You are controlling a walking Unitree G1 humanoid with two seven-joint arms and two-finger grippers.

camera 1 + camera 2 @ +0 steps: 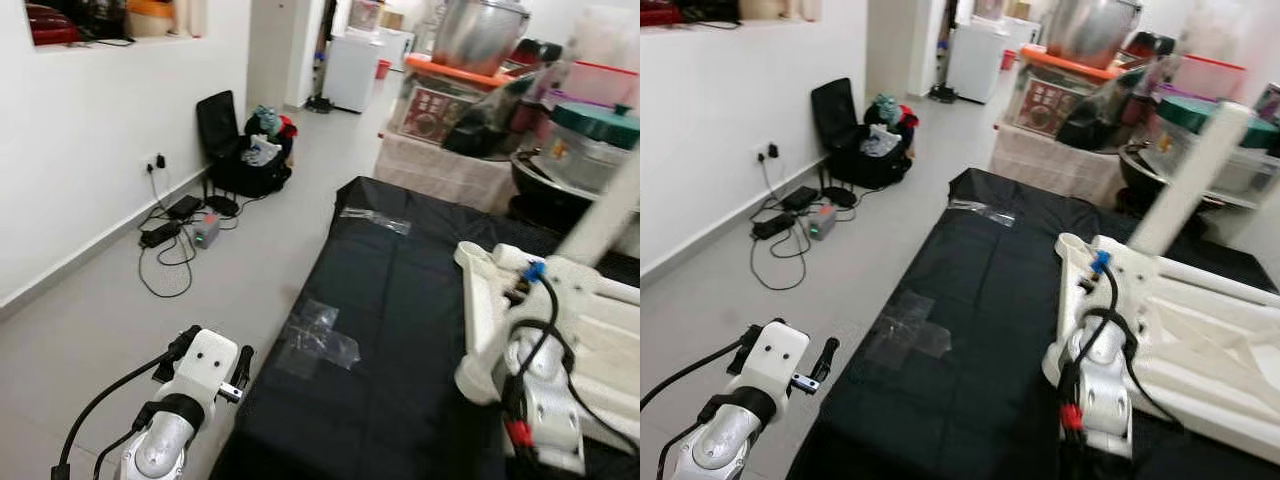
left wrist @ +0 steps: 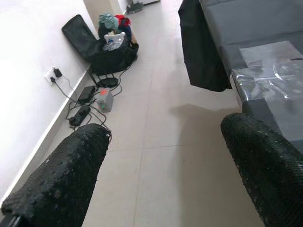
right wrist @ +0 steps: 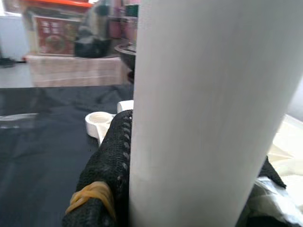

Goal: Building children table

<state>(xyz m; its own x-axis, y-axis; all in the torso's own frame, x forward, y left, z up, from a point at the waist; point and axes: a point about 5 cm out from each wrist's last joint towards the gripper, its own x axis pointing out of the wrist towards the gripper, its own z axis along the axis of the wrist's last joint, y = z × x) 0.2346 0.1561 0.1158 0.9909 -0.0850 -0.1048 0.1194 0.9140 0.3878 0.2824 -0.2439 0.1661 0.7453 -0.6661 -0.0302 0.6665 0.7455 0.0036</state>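
Right eye view: white leg (image 1: 1190, 175) in right hand (image 3: 156, 189), tilted upward.

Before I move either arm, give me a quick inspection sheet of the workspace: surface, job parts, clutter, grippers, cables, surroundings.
Surface: black-covered table, with clear plastic sheets lying on it.
Job's things: white table frame lying on the cloth; white leg held tilted above it.
Clutter: pots and containers on the shelf behind.
Grippers: right gripper shut on the white leg; left gripper open, off the table's edge over the floor.
Cables: chargers and cords on the floor, plugged into the wall socket.
Surroundings: open black bag against the wall; no person seen.
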